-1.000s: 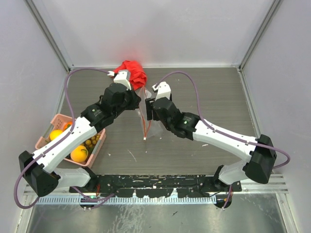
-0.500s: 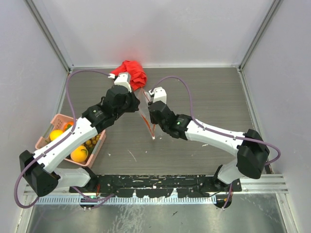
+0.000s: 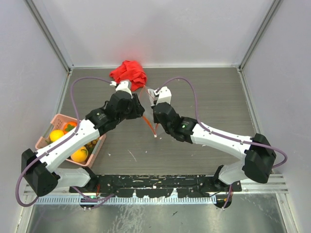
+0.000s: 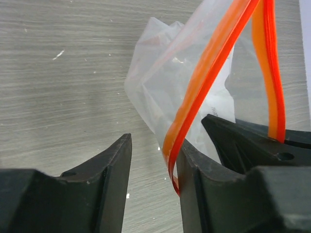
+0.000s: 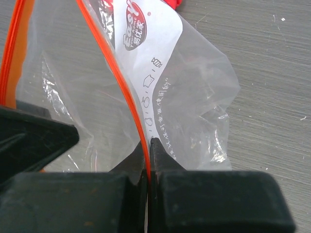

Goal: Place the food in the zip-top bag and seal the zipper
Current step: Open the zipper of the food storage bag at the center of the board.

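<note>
The clear zip-top bag [image 5: 194,97] hangs between my two grippers above the table's middle. Its orange-red zipper [image 5: 122,94] runs into my right gripper [image 5: 148,141], which is shut on that strip. My left gripper [image 4: 154,144] stands open; the zipper [image 4: 214,63] loops between its jaws and rests against the right finger [image 4: 194,165], not pinched. From above, the zipper [image 3: 151,129] shows below both grippers. The food lies in the pink basket [image 3: 48,125] at the left: an orange [image 3: 79,154], a yellow fruit [image 3: 56,134] and grapes [image 3: 92,142]. The bag [image 4: 184,63] looks empty.
A crumpled red cloth [image 3: 129,73] lies at the back, just behind the grippers. The basket sits by the left wall under my left arm's forearm. Walls close the table on three sides.
My right gripper closed onto the zipper strip at the bag's mouth. My left gripper, shut before, has opened and let go of the strip. The bag's near end shifted slightly to the right.
</note>
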Robot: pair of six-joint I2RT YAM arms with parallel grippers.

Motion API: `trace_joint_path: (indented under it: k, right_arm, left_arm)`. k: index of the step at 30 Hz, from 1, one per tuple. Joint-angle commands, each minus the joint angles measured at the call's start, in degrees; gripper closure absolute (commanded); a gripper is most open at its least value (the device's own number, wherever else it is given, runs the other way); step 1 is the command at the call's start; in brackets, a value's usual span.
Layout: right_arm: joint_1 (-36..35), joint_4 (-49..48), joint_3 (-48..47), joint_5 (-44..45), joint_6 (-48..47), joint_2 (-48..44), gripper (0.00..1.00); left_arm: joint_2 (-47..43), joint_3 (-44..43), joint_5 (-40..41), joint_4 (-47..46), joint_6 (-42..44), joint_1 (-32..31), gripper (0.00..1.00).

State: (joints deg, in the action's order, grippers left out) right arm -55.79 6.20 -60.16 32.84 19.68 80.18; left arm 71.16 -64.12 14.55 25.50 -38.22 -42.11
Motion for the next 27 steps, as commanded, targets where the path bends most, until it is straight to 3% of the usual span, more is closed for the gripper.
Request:
trace_joint_path:
  k: [1,9,15,20,27]
  right_arm:
    - [-1.29,-5.91,1.15,3.13,0.76,-2.29,0.99]
    - [-1.76,-7.29,2.22,4.4,1.09,-2.48,0.99]
    - [-1.69,-5.74,2.59,6.55,0.09,-3.07,0.99]
    - [-0.81,-2.36,2.57,9.03,-0.87,-4.71,0.98]
    - [2.24,2.81,2.36,8.6,-0.97,-6.78,0.91]
  left_arm:
    - [-0.93,1.26,-0.97,-5.15,-4.36,-1.51,0.57]
    - [-0.94,5.99,2.47,-8.98,-8.08,-3.8,0.57]
    - [0.11,6.21,4.7,-6.55,-7.44,-3.95,0.82]
    - [-0.56,6.24,8.17,-2.97,-5.27,-3.9,0.97]
    - [-0.8,4.6,16.45,4.08,-1.13,-3.91,1.0]
